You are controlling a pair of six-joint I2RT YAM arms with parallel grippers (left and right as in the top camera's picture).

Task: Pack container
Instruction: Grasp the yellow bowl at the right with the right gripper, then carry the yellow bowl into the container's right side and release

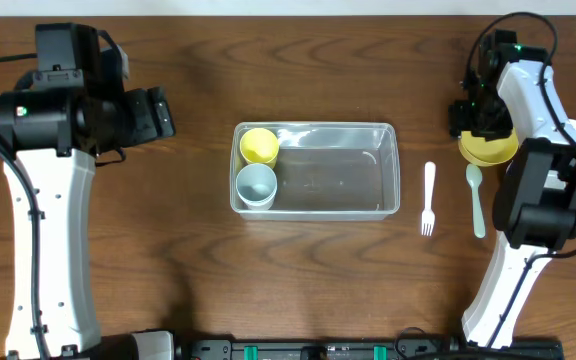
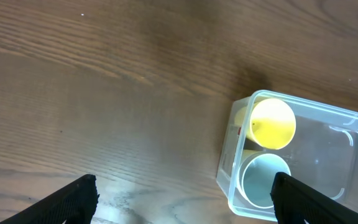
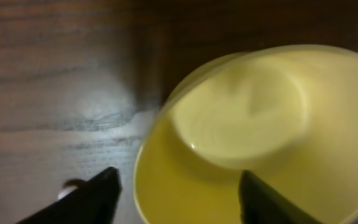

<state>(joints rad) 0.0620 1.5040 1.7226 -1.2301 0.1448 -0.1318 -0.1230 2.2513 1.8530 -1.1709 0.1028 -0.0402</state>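
The clear rectangular container [image 1: 340, 176] lies at the table's middle. A yellow cup [image 1: 259, 146] and a pale blue cup [image 1: 256, 185] stand inside its left end. My left gripper [image 1: 163, 112] is open and empty above bare wood to the container's left; its wrist view shows the gripper [image 2: 182, 202], the container's corner [image 2: 328, 155] and both cups [image 2: 272, 122] [image 2: 263, 180]. My right gripper [image 1: 478, 120] is closing on a yellow bowl [image 1: 488, 152] at the far right. In the right wrist view the gripper [image 3: 179, 180] straddles the bowl's [image 3: 260, 124] left rim, one finger outside and one inside.
A white fork [image 1: 429, 197] and a pale green spoon [image 1: 477, 200] lie on the wood between the container and the right arm's base. The right two thirds of the container hold nothing.
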